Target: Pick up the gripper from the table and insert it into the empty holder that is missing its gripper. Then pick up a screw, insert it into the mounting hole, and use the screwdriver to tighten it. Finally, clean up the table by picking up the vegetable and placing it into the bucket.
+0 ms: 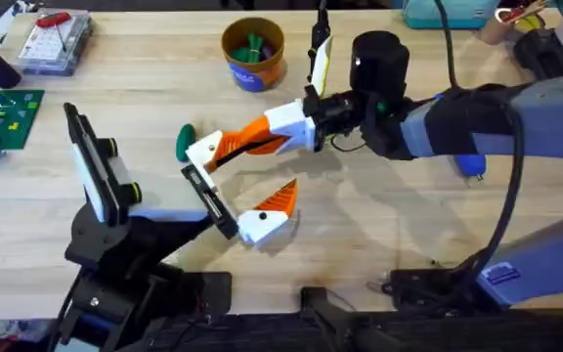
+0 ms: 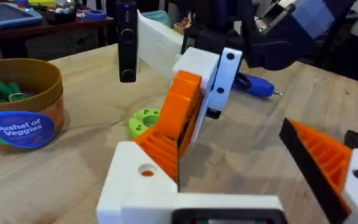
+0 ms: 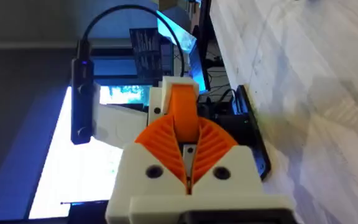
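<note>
- Step in hand: seating the gripper (image 1: 206, 150) into the holder (image 1: 210, 202). Screw, screwdriver and clean-up are all still to do.
- The right gripper (image 3: 188, 163) has its jaws clenched on the orange wedge of the piece. Its white block base points away from the arm, towards the holder.
- From overhead, the white base sits just beside the bare far end of the black bar. It looks not yet fully seated, though the exact contact is hard to judge.
- The left arm's own jaws are released and grasp nothing. Its one mounted finger (image 1: 267, 215) sits at the near end of the bar, well apart from the incoming piece.
- Next move: line the base up squarely with the bar's empty slot and press it home, probably with the mounting hole (image 2: 146, 170) left reachable.
- The screwdriver (image 1: 468, 166) lies on the bench (image 1: 379, 225) under the right arm.
- The green vegetable (image 1: 184, 143) lies just beside the held piece, and the bucket (image 1: 227, 49) stands farther back.
</note>
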